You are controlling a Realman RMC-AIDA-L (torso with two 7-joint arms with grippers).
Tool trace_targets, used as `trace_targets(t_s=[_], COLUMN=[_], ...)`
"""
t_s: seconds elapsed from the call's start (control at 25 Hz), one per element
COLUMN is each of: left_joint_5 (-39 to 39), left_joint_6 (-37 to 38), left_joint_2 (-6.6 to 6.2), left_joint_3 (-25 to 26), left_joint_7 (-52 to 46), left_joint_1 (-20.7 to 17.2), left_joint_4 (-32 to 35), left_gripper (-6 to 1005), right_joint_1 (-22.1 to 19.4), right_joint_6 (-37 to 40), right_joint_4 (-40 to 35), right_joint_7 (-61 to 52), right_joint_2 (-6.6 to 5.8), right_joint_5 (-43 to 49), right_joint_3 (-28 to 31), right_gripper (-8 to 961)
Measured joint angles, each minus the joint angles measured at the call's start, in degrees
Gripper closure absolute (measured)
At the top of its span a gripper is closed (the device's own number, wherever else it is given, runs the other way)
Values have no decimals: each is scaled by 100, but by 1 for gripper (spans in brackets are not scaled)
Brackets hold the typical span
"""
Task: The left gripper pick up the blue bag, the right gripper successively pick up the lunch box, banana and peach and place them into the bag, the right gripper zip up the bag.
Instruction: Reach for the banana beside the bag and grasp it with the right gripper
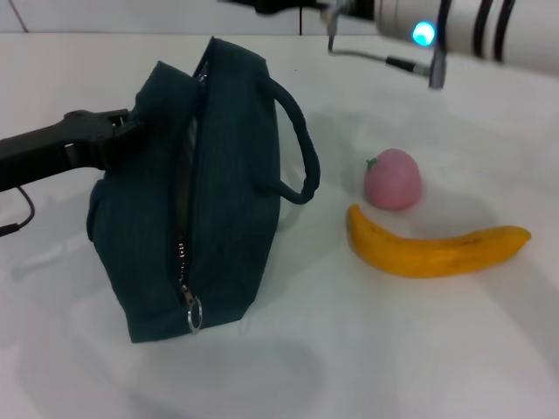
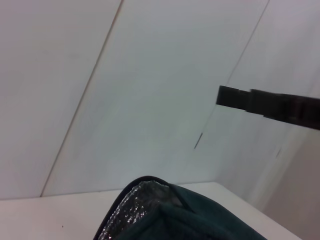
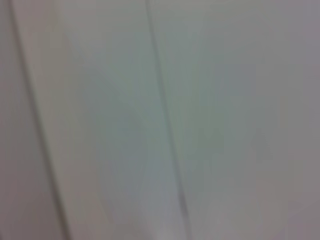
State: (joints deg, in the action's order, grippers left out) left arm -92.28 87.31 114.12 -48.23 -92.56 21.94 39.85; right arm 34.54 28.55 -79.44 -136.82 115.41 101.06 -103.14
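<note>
Your left gripper (image 1: pixel 131 131) is clamped on the left wall of the blue bag (image 1: pixel 205 192), standing left of the peach (image 1: pixel 393 179) and banana (image 1: pixel 437 249). Your right arm (image 1: pixel 454 26) hangs far right; its gripper is partly visible.

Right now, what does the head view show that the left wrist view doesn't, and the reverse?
Only the head view shows the peach and banana lying on the table to the bag's right, the zipper pull, the handle, the left gripper at the bag's left side, and the right arm raised at the far edge. Only the left wrist view clearly shows the silver lining inside the bag's mouth. Both show the dark bag itself.
</note>
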Motion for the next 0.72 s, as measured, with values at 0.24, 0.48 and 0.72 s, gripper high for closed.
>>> trace_targets(t_s=[0.24,0.48,0.72], left_joint_5=[12,-21,-3], left_joint_6=[-46,-98,-391], left_joint_2=[44,55,107], left_joint_3=[6,180,223], left_joint_7=[129,198,317], left_joint_1=[47,42,120], left_joint_4=[-4,-70,-200], left_gripper=[909,908,906], right_joint_1=[64,-89,-740], right_joint_6=[2116,4057,4634], right_joint_4=[490,1186,1483], right_joint_7=[1461,2587,2747], right_joint_2=[33,-27,-189], right_joint_5=[-1997,-2139,-2093], right_joint_3=[1448,2476,3223], right_gripper=[317,317,317])
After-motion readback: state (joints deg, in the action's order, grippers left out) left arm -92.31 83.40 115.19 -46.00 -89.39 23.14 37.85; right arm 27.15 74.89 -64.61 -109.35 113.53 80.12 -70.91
